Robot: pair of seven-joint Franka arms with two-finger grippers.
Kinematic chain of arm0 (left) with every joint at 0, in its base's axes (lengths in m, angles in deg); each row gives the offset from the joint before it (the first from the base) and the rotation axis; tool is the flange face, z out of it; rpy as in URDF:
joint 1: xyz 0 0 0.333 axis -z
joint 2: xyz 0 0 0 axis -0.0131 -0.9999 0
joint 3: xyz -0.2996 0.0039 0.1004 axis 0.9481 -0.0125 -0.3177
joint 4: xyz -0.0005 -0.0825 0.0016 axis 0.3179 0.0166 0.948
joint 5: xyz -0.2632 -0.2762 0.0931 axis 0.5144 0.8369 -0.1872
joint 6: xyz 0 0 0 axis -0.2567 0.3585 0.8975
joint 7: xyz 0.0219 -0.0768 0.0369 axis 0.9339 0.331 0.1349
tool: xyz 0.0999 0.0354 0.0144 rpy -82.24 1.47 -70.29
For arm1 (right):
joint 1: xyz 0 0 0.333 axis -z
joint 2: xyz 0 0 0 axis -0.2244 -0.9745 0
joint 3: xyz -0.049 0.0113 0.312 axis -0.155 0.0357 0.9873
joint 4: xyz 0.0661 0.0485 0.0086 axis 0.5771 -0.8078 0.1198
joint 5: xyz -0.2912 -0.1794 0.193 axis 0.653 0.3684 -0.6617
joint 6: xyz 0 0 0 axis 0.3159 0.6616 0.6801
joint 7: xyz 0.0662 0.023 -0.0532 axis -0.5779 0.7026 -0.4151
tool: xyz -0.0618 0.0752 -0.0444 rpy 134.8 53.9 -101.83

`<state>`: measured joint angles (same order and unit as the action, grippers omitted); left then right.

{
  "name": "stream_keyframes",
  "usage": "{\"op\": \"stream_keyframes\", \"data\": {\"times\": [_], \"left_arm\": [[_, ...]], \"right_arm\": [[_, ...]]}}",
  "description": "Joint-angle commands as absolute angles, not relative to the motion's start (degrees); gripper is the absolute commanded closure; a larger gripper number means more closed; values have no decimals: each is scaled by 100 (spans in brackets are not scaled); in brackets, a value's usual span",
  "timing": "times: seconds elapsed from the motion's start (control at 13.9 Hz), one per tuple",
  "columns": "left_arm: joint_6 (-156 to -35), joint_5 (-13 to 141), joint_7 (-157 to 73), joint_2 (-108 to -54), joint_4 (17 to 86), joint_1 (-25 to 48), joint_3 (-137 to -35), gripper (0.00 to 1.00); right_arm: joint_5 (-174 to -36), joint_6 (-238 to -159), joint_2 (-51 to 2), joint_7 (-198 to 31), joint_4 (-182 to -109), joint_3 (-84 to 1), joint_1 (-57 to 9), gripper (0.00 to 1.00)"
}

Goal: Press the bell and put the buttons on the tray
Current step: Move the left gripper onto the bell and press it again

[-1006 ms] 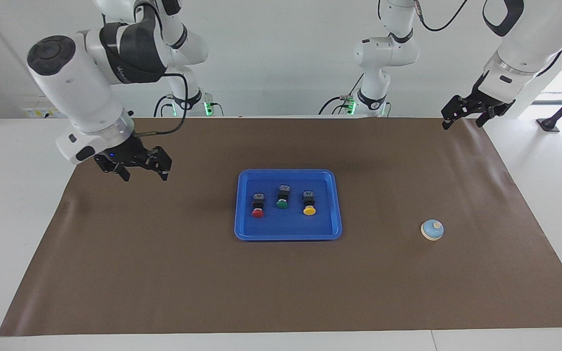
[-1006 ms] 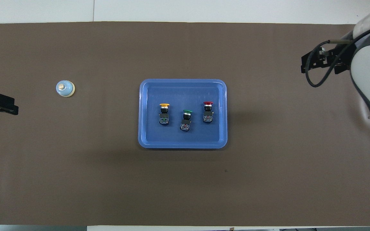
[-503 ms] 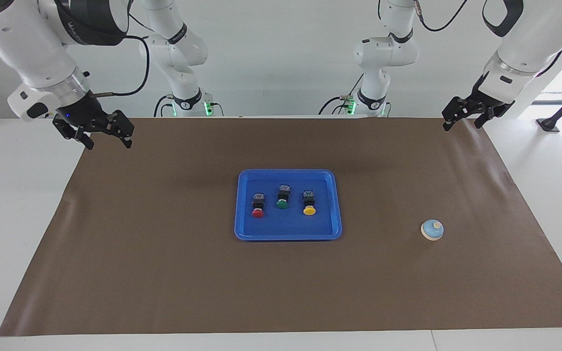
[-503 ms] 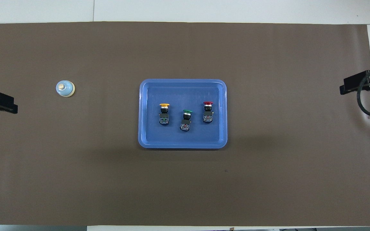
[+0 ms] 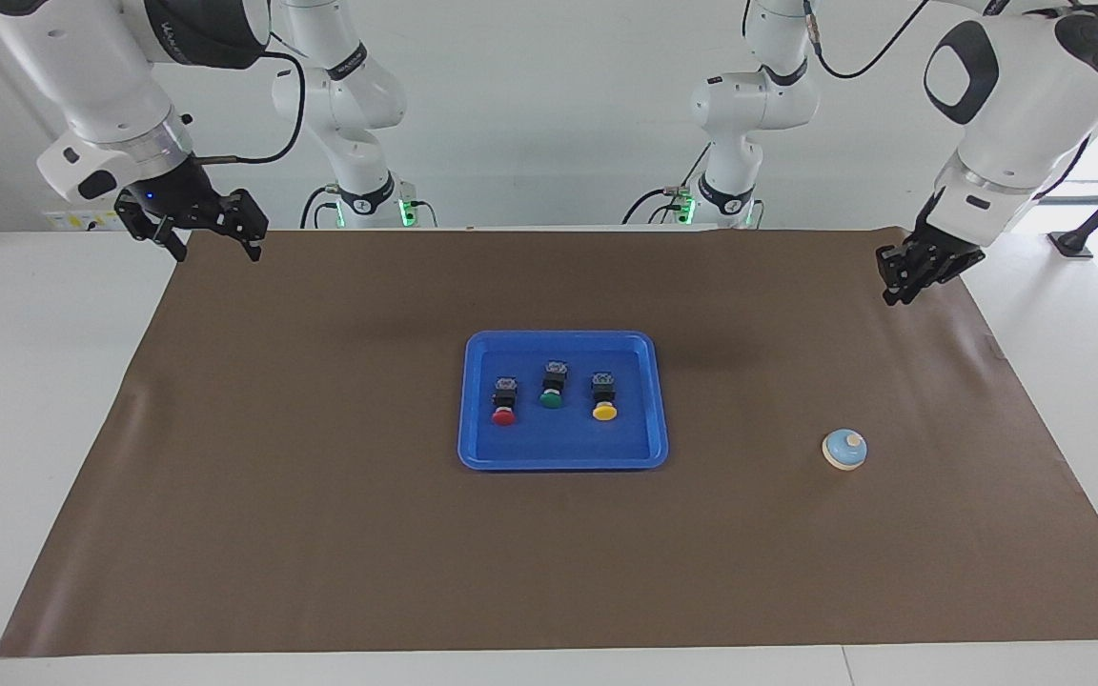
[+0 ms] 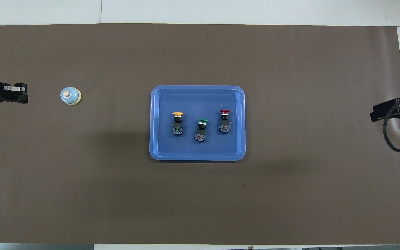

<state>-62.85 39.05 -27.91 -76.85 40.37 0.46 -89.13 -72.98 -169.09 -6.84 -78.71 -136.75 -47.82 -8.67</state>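
The tray [image 5: 563,455] lies at the middle of the brown mat [image 5: 320,534] on the counter [image 5: 25,381]. Three buttons lie inside the tray: red [image 5: 503,402], green [image 5: 552,385], yellow [image 5: 603,397]. The bell [image 5: 844,450] stands on the mat toward the left arm's end from the tray. The left claw [image 5: 898,288], closed and empty, hangs above the mat's edge. The right claw [image 5: 214,250], open and empty, hangs above the mat's edge at the right arm's end.

You have the tray [image 5: 563,459] at the middle of the bench [image 5: 320,534], with three buttons [image 5: 553,384] lying in a row on it, apart from one another. The bell [image 5: 844,450] stands on the bench well apart from the tray, toward the left arm's end, slightly farther from the robots.
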Motion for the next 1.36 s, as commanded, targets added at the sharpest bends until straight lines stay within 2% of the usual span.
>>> {"op": "stream_keyframes", "data": {"times": [0.0, 0.43, 1.08, 1.29], "left_arm": [[-6885, 3883, -2822, -8508, 3783, 83, -8942, 100], [-7598, 3891, -2822, -9212, 3967, 57, -8934, 100], [-8239, 3891, -2813, -9406, 4353, -58, -8942, 100], [-8845, 3891, -2831, -9415, 4836, -31, -8942, 100]], "right_arm": [[-7298, -16987, -678, -8057, -13682, -4712, -787, 0], [-7359, -16934, -722, -8040, -13602, -4730, -814, 0], [-7386, -16926, -669, -8022, -13654, -4721, -857, 0], [-7377, -16935, -652, -8022, -13664, -4668, -884, 0]]}}
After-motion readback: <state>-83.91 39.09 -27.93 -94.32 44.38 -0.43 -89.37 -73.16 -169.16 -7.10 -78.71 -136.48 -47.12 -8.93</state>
